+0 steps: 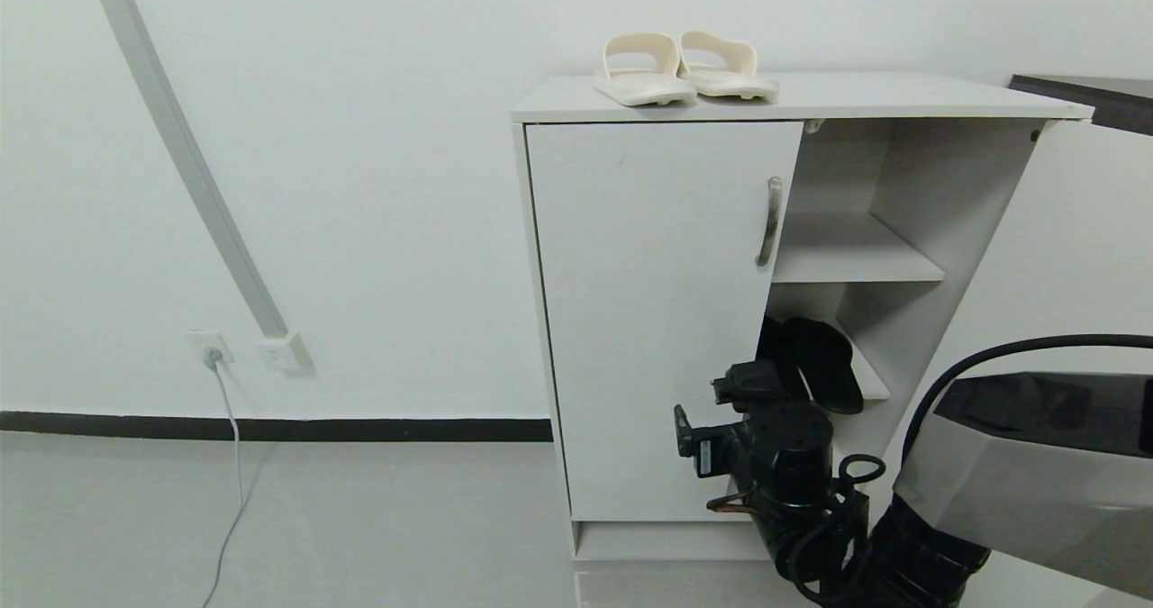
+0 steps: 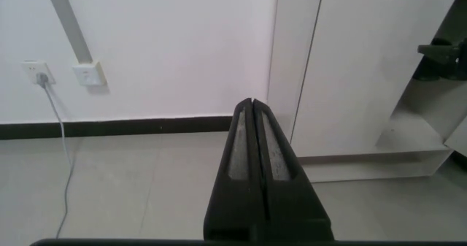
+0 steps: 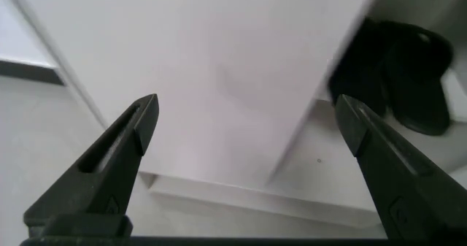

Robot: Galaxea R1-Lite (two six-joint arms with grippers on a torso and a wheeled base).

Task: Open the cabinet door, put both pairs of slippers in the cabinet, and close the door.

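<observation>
Your right gripper (image 3: 246, 111) hangs wide open and empty by the black slippers (image 1: 815, 365) on the cabinet's (image 1: 658, 320) lower shelf, and the left gripper (image 2: 252, 107) is closed on nothing. The cream slippers (image 1: 685, 68) sit at the top's front edge, so a clumsy reach could knock them off.

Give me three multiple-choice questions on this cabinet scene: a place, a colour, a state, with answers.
1. Where is the cream pair of slippers? A: on the floor. B: on top of the cabinet. C: on the upper shelf.
2. What colour is the other pair on the lower shelf? A: black. B: red. C: cream.
3. How is the right gripper? A: shut on a slipper. B: open, empty. C: shut on the handle.
Answers: B, it rests on the cabinet's top; A, dark slippers lie inside; B, its fingers stand apart around nothing.
</observation>
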